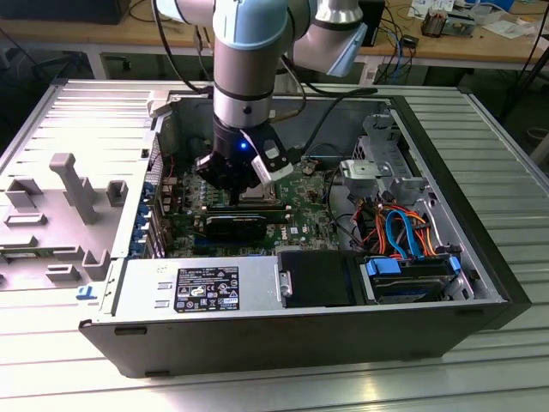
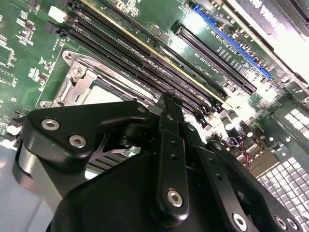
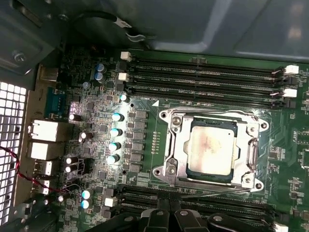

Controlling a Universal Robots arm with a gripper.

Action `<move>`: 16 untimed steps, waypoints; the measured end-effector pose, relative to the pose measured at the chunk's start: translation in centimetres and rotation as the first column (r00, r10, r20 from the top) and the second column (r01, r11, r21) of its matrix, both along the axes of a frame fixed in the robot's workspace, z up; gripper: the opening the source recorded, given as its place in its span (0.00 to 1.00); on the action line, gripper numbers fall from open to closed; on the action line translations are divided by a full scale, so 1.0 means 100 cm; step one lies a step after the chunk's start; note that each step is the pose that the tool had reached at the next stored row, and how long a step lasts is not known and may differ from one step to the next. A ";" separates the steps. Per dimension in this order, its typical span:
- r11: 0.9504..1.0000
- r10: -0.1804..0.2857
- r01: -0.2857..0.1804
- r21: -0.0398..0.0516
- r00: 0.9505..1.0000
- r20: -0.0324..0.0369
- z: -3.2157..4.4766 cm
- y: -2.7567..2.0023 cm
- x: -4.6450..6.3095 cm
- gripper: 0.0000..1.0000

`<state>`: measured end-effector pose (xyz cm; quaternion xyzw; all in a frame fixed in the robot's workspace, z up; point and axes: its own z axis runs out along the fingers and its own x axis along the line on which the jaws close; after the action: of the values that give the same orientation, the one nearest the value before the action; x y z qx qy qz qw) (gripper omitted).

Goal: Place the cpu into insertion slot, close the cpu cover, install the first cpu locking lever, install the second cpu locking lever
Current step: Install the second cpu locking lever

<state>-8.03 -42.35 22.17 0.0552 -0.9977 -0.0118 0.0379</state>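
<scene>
In the first wrist view the cpu lies flat in the insertion slot on the green motherboard. The silver cpu cover is down around it, its window framing the chip's metal top. A thin wire lever runs along the slot's edge nearest my fingers. In the second wrist view my gripper has its black fingers pressed together with nothing between them, just past the slot's corner and over the long black memory slots. The exterior view shows the gripper low over the board.
The board sits inside an open computer case. A silver power supply lies along the near wall. A drive cage with blue and orange cables fills the exterior view's right. A grey fixture tray stands at the exterior view's left.
</scene>
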 end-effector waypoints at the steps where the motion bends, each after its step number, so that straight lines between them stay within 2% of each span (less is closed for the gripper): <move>1: 1.000 0.004 -0.004 0.002 1.000 0.000 -0.0011 0.0000 0.000 0.11; 5: 1.000 0.022 -0.022 0.008 1.000 0.001 -0.0051 0.0001 -0.001 0.11; 7: 0.999 0.029 -0.029 0.015 1.000 0.002 -0.0072 0.0001 -0.004 0.11; 8: 0.999 0.030 -0.030 0.020 1.000 0.002 -0.0086 0.0001 -0.004 0.11; 11: 0.998 0.034 -0.034 0.043 0.999 0.003 -0.0121 0.0002 -0.004 0.11; 16: 0.998 0.034 -0.034 0.045 0.999 0.003 -0.0130 0.0000 -0.004 0.11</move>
<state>-8.47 -42.35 20.87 0.0732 -0.9961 -0.0335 0.0358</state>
